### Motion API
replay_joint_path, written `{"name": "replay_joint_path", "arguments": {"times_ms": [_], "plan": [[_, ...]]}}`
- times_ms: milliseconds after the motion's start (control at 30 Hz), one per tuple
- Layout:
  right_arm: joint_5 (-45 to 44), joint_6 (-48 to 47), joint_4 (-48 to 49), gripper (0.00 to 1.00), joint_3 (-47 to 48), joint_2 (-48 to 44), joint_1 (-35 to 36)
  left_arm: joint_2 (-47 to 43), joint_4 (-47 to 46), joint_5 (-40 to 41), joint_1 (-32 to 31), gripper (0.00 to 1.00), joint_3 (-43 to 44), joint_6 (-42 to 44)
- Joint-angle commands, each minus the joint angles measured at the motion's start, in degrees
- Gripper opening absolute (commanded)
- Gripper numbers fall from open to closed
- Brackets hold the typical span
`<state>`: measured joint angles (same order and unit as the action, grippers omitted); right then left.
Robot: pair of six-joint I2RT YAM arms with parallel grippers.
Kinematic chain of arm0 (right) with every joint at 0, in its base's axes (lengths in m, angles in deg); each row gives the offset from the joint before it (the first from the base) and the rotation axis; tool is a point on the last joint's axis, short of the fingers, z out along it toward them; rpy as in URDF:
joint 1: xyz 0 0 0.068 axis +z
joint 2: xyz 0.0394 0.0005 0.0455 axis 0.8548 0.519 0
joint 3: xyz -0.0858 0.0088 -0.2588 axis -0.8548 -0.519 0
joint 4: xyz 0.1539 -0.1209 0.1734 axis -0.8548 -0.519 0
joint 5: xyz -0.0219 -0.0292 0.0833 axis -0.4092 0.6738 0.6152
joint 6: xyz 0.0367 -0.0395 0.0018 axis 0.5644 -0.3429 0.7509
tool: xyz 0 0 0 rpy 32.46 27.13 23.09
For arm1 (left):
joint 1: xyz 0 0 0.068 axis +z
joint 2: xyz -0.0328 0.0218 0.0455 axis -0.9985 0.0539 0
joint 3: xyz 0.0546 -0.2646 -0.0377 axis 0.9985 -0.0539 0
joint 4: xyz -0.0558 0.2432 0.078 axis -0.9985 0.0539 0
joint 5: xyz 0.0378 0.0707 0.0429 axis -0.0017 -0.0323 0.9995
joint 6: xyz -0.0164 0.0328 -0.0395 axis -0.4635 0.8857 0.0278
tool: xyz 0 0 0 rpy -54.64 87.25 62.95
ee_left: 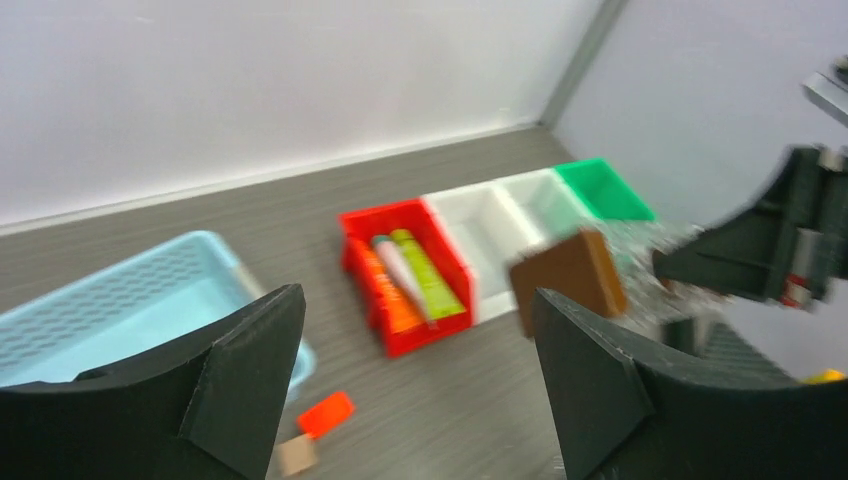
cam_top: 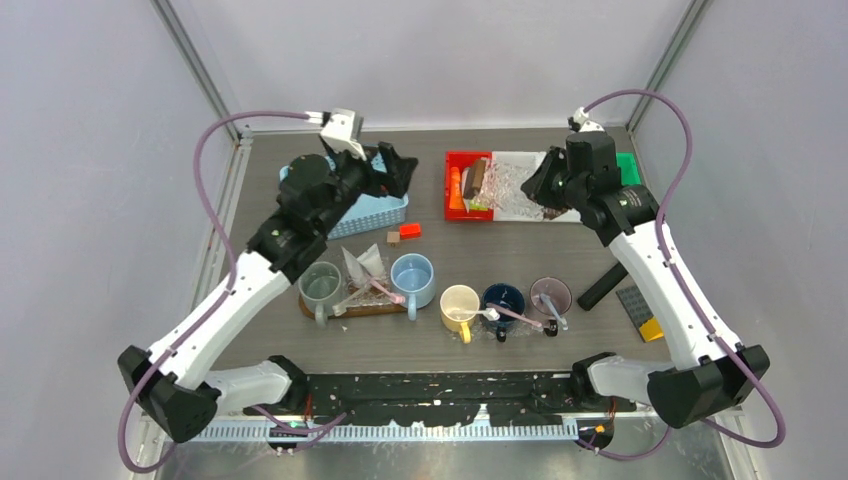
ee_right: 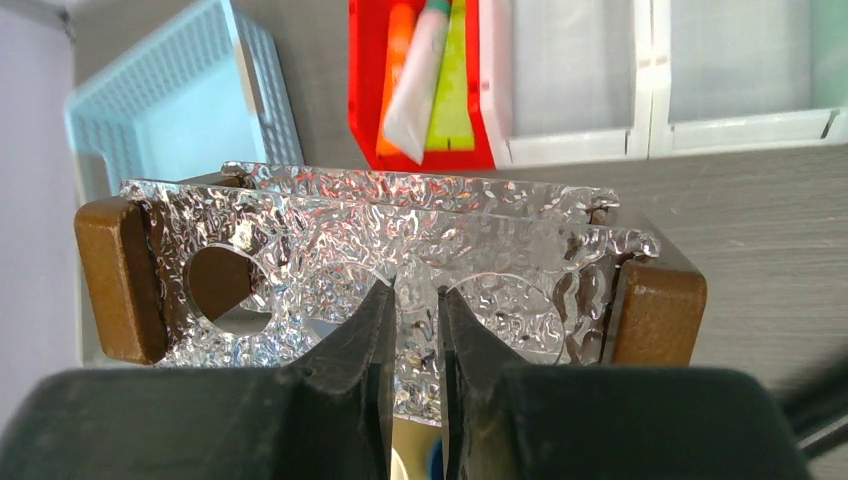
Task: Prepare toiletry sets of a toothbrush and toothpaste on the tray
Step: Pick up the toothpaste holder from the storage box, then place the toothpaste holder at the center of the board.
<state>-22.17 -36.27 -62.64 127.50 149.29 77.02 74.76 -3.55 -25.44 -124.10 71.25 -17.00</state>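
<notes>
Five mugs stand in a row: grey-green (cam_top: 320, 285), light blue (cam_top: 412, 278), cream-yellow (cam_top: 460, 305), navy (cam_top: 503, 300) and mauve (cam_top: 550, 295). Thin toothbrushes (cam_top: 520, 317) lean in some of them. A low brown tray (cam_top: 350, 310) lies under the grey-green mug. Toothpaste tubes (ee_left: 410, 275) (ee_right: 425, 75) lie in the red bin (cam_top: 452, 190). My left gripper (cam_top: 395, 170) (ee_left: 420, 370) hangs open and empty beside the blue basket. My right gripper (cam_top: 540, 190) (ee_right: 418, 295) is shut on a clear dimpled rack (ee_right: 400, 215) (ee_left: 565, 280) with round holes and brown ends, held above the bins.
A light blue basket (cam_top: 370, 210) sits at the back left. An orange block (cam_top: 410, 231) and a tan block (cam_top: 393, 237) lie in front of it. White bins (ee_right: 570, 80) and a green bin (cam_top: 627, 165) stand right of the red one. Clear wrappers (cam_top: 365, 265) lie among the mugs.
</notes>
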Motion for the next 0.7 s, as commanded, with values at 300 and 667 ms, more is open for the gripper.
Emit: {"name": "replay_joint_path", "arguments": {"times_ms": [300,667], "plan": [[12.1,-16.8,-0.7,0.0,-9.5,-1.2,-0.1,-9.7,20.4,6.4,14.8,0.89,2.0,14.4],[9.0,-16.3,9.5,0.01,-21.8,2.4,-0.1,-17.1,11.2,17.5,14.8,0.89,-8.8,22.7]]}}
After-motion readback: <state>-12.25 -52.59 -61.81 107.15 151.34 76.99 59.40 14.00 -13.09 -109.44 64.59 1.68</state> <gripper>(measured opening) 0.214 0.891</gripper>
